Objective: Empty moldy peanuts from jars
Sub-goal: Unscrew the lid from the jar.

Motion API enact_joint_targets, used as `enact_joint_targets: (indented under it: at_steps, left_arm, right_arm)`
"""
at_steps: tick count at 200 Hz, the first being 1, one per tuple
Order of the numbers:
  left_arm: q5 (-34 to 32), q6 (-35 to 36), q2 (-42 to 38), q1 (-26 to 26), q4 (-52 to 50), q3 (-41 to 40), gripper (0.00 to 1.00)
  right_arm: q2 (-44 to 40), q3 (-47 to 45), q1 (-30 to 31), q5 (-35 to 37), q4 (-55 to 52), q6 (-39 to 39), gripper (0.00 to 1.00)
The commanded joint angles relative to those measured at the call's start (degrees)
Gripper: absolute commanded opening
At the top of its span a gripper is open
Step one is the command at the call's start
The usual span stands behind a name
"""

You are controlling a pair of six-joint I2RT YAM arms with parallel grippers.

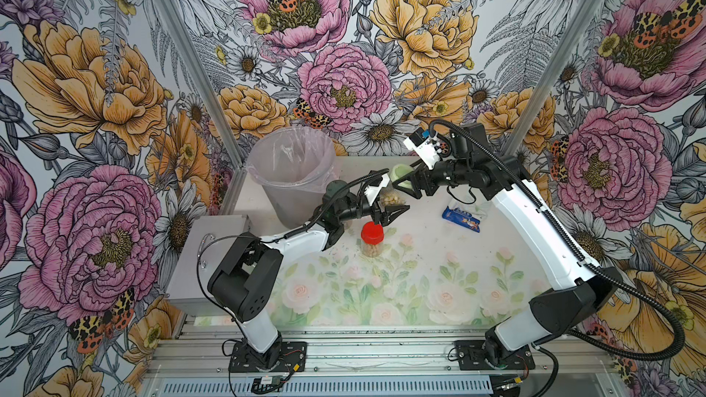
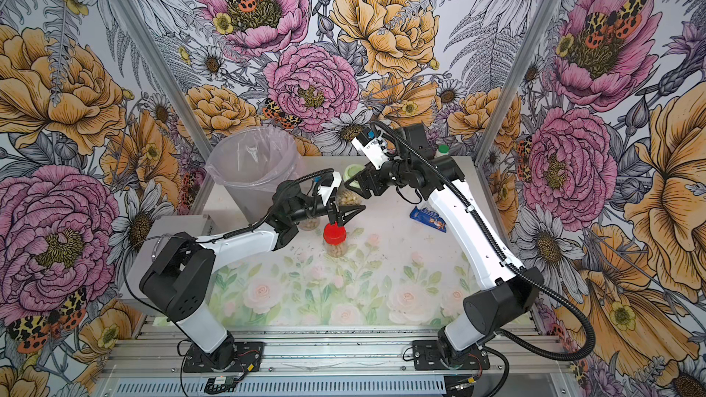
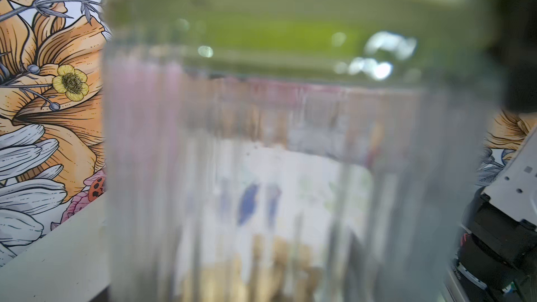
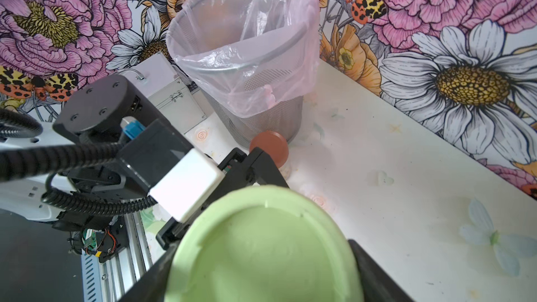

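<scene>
My right gripper clamps the light green lid of the jar my left gripper clasps, moldy peanuts inside, raised near the table's far edge. The lined bin fills the far left corner. The red-lidded jar stands just in front, with bare tabletop toward the front edge.

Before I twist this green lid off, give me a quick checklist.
1. Left hand grips the clear jar: ok.
2. Right hand closed around the light green lid: ok.
3. Lid already loosened: cannot tell.
4. Lined bin open and upright: ok.
5. Red-lidded jar clear of the left hand: ok, though they overlap in both top views.
</scene>
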Motion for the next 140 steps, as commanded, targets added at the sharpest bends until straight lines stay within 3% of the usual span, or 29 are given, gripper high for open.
enact_joint_targets:
  at_steps: [1,140]
  left_arm:
    - [0.65,-2.42,-5.25,0.78,6.08,2.24,0.35]
    - [-1.8,-1.33,-4.66,1.46,4.93,2.62,0.34]
  right_arm:
    - [2.58,1.35,0.13,-4.09,-10.89,-8.2,0.79]
    - [-1.98,-0.58,-4.22,0.2,-11.37,-7.43,0.97]
